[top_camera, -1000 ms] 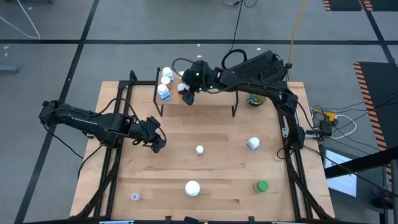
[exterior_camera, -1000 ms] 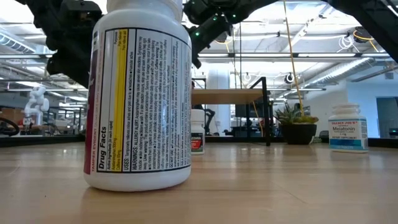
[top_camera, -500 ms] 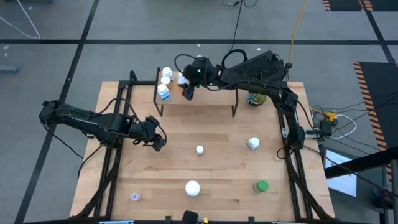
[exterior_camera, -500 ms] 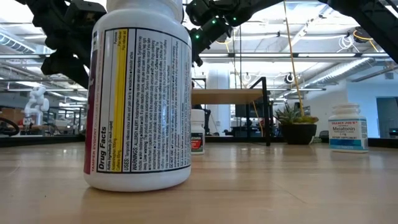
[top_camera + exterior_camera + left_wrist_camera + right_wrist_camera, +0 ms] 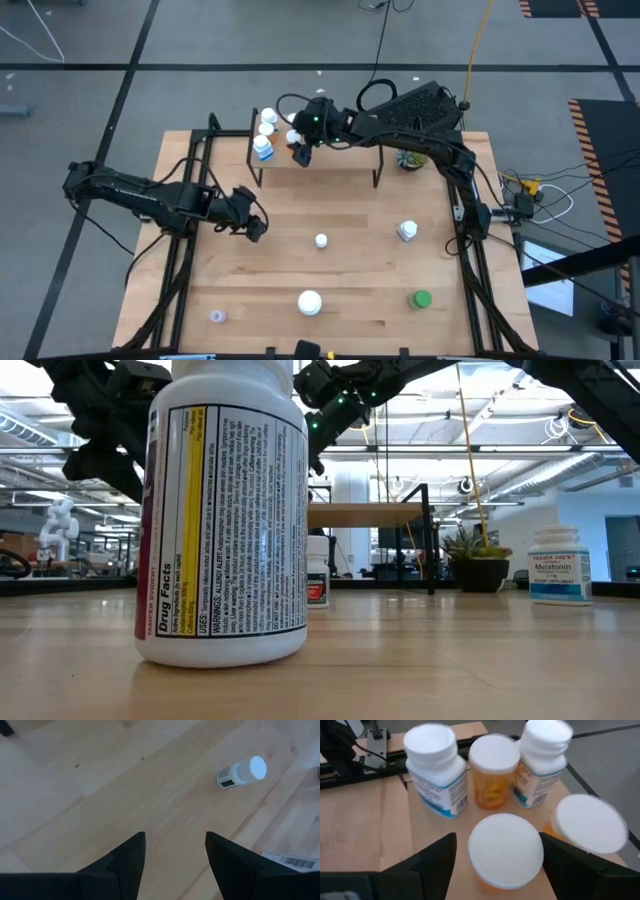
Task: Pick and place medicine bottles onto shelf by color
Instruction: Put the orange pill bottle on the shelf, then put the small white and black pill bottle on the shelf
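Observation:
My right gripper [image 5: 300, 152] is over the left part of the light-wood shelf [image 5: 340, 160], part open around an orange bottle with a white cap [image 5: 505, 850]. Behind it on the shelf stand a blue-white bottle [image 5: 435, 770], an orange one [image 5: 492, 775] and a white-orange one [image 5: 542, 765]. A fourth, white-capped bottle [image 5: 590, 822] stands beside it on the far side. My left gripper [image 5: 250, 226] is open above the table's left half, touching nothing. My right gripper has the orange bottle between its two fingers [image 5: 435, 857], which reach in from the table's right, slanting down. The white cap [image 5: 505, 847] hides most of the body [image 5: 482, 885]. The bottle is upright. Whether its base stands on the shelf does not show.
Loose bottles stand on the table: a small white-capped one [image 5: 321, 240], a white one [image 5: 407, 231], a large white-capped one [image 5: 309, 301], a green-capped one [image 5: 422, 298] and a pale purple one [image 5: 218, 316]. A potted plant [image 5: 412, 160] sits right of the shelf.
My right gripper has shifted a little toward the far edge over the shelf and then back a little toward the near edge. The left arm has kept still.

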Controlling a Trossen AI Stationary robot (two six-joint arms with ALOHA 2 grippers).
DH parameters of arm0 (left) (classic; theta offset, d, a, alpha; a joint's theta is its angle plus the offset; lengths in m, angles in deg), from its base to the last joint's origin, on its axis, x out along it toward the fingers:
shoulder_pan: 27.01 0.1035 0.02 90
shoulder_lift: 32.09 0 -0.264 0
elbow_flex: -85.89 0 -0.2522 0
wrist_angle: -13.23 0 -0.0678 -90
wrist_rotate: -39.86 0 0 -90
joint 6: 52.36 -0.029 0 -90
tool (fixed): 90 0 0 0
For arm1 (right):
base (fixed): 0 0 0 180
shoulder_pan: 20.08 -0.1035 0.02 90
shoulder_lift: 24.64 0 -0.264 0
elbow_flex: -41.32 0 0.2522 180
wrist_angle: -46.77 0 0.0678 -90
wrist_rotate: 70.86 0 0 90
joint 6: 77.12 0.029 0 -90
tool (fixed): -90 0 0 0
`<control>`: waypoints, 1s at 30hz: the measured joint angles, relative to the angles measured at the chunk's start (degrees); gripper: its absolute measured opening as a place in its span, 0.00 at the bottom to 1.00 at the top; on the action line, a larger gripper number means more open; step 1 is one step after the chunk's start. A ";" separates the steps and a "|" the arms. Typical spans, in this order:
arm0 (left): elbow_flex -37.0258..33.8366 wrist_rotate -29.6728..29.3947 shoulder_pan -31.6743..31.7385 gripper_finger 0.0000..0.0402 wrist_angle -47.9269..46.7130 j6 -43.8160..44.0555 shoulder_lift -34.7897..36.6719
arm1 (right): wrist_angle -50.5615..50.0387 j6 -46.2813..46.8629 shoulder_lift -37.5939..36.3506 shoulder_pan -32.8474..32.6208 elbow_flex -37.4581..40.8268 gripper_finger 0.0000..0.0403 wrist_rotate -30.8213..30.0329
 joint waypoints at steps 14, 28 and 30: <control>0.01 1.24 -0.46 0.52 0.14 0.41 -0.02 | -5.29 -0.05 -8.32 -1.84 0.07 0.66 -2.34; 0.00 0.63 -1.55 0.52 0.04 -8.69 -0.02 | -14.79 1.15 -14.33 -18.23 11.49 0.66 8.61; 0.02 0.59 -1.55 0.52 -0.01 -10.04 0.00 | -12.24 3.03 -14.06 -20.56 16.48 0.66 8.57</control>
